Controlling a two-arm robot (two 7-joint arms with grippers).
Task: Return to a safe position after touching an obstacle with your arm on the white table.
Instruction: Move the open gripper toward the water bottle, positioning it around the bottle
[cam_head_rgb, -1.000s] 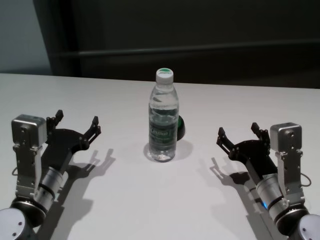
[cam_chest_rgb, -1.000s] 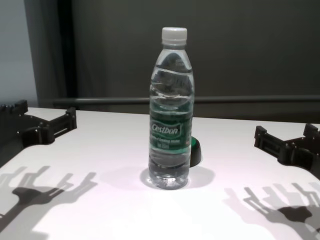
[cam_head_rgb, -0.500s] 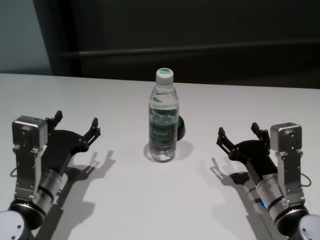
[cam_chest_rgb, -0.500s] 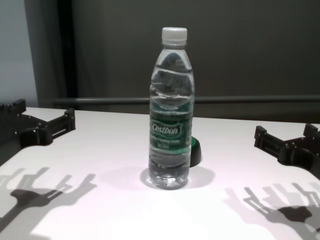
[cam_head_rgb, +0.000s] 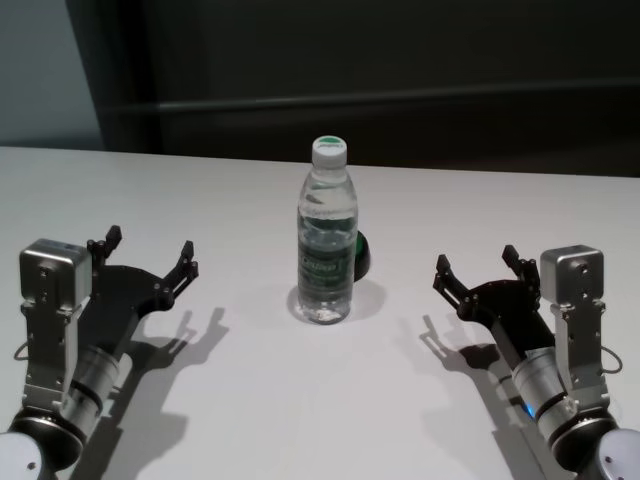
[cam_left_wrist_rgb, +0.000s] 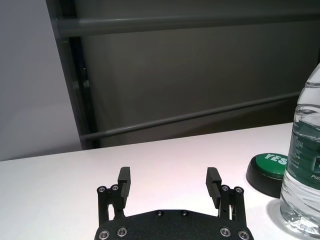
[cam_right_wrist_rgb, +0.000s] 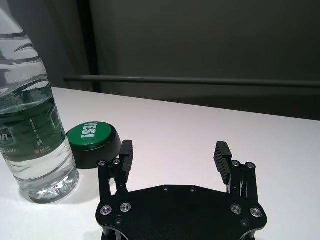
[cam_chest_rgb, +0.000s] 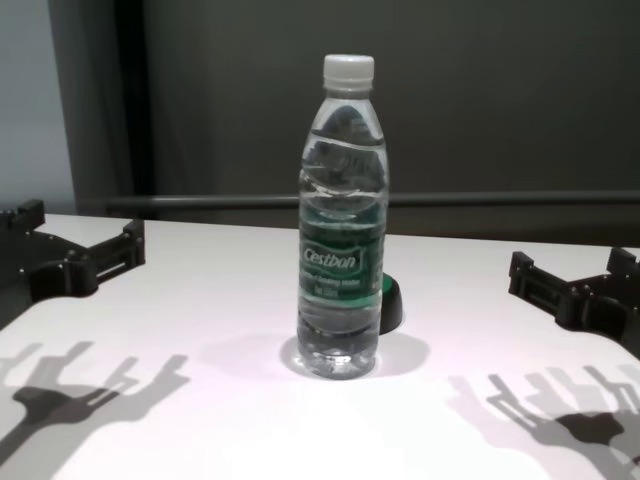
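The obstacle, a clear water bottle (cam_head_rgb: 326, 240) with a white cap and dark green "Cestbon" label, stands upright mid-table; it also shows in the chest view (cam_chest_rgb: 343, 220), the left wrist view (cam_left_wrist_rgb: 302, 160) and the right wrist view (cam_right_wrist_rgb: 32, 125). The white table (cam_head_rgb: 320, 400) spreads wide around it. My left gripper (cam_head_rgb: 150, 255) is open and empty, well left of the bottle and apart from it; it also shows in its wrist view (cam_left_wrist_rgb: 169, 184). My right gripper (cam_head_rgb: 478, 268) is open and empty, parked right of the bottle; it also shows in its wrist view (cam_right_wrist_rgb: 174, 155).
A low black disc with a green top (cam_head_rgb: 358, 255) sits just behind and right of the bottle, also in the right wrist view (cam_right_wrist_rgb: 92, 142) and the left wrist view (cam_left_wrist_rgb: 269, 167). A dark wall with a horizontal rail (cam_chest_rgb: 500, 198) runs behind the table's far edge.
My left arm has drawn back toward me and slightly left, away from the bottle. The bottle and the right arm have not moved.
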